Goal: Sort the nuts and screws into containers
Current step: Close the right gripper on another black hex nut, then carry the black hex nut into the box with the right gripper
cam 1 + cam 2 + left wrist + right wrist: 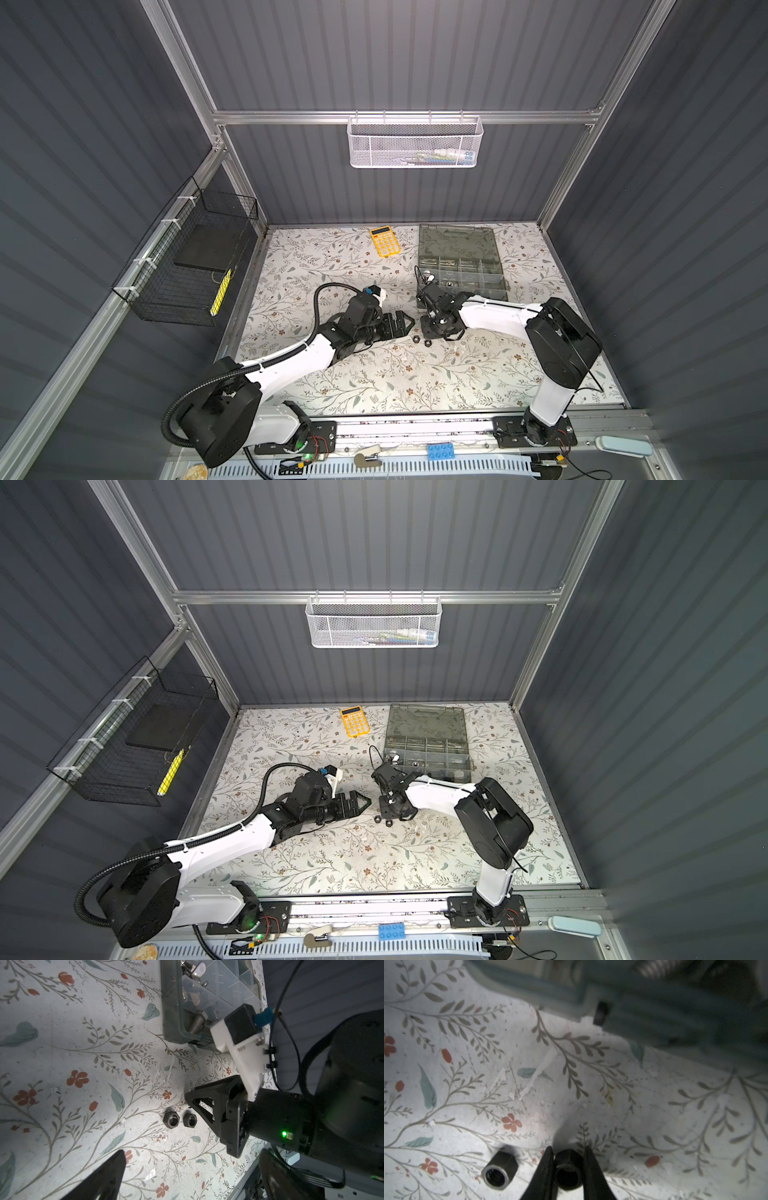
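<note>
**A:** The right pincer (568, 1148) is squeezed in narrow on a black nut (568, 1172), one finger on each side. The nut looks to be resting on the surface (654, 1115), not lifted yet.

**B:** And two more black nuts lie just beside that pincer, untouched. The left pincer (405, 322) hangs close by, spread wide, holding nothing.

**A:** So how far along are we? The organizer box (173, 1022) sits just beyond the right pincer with its lid laid back. Its compartments already hold hardware: a silver screw (196, 1024) and some winged nuts (195, 968).

**B:** Late on, I'd say. These three nuts are the only loose pieces I can spot out here, and all need dropping in.

**A:** Look at them: dull black hexagons with threaded bores, tiny between those fingers. They're small and hard, so I'd judge them liable to slip or roll.
</note>
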You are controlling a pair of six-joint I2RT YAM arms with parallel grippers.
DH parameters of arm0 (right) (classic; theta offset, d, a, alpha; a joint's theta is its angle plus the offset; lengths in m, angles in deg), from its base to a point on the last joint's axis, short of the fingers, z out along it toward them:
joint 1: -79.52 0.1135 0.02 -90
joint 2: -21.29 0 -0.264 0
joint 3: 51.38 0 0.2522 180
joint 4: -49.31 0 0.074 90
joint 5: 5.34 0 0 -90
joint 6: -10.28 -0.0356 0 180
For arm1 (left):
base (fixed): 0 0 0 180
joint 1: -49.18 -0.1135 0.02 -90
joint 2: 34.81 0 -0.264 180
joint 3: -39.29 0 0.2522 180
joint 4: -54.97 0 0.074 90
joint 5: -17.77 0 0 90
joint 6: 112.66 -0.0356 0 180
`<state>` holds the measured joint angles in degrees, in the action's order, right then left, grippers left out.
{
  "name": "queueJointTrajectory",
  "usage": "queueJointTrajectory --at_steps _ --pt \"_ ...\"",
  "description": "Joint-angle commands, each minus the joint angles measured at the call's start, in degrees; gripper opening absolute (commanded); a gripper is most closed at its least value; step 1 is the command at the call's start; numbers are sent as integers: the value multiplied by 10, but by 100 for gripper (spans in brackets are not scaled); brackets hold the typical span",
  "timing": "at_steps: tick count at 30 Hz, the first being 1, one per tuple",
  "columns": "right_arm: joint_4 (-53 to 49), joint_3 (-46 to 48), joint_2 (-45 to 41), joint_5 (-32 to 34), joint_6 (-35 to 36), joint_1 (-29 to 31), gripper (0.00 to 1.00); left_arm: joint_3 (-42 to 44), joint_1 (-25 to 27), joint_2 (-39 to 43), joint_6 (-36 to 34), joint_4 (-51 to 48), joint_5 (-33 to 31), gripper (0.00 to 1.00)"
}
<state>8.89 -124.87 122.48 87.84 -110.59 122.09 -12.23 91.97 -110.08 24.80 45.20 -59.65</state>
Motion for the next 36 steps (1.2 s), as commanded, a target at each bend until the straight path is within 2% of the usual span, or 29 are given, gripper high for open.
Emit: queueJointTrajectory --at_steps 1,6,10,15,20,28,36 --pt "-38 -3 -43 9 6 -10 18 -16 3 -16 6 20 16 100" --pt "-76 -31 -103 7 29 -52 18 -34 5 -25 11 36 23 100" --pt "-100 -64 -126 7 55 -110 18 -63 6 -50 8 45 32 100" --pt "-101 -105 -114 -7 75 -205 19 -96 17 -86 11 64 39 100" --pt "-102 -167 -51 -16 87 -272 20 -125 28 -116 10 71 45 100" --pt "-98 -239 67 -26 99 -305 22 -135 33 -130 15 78 43 100" --pt "-96 -250 104 -26 108 -319 32 -157 34 -157 11 78 51 100"
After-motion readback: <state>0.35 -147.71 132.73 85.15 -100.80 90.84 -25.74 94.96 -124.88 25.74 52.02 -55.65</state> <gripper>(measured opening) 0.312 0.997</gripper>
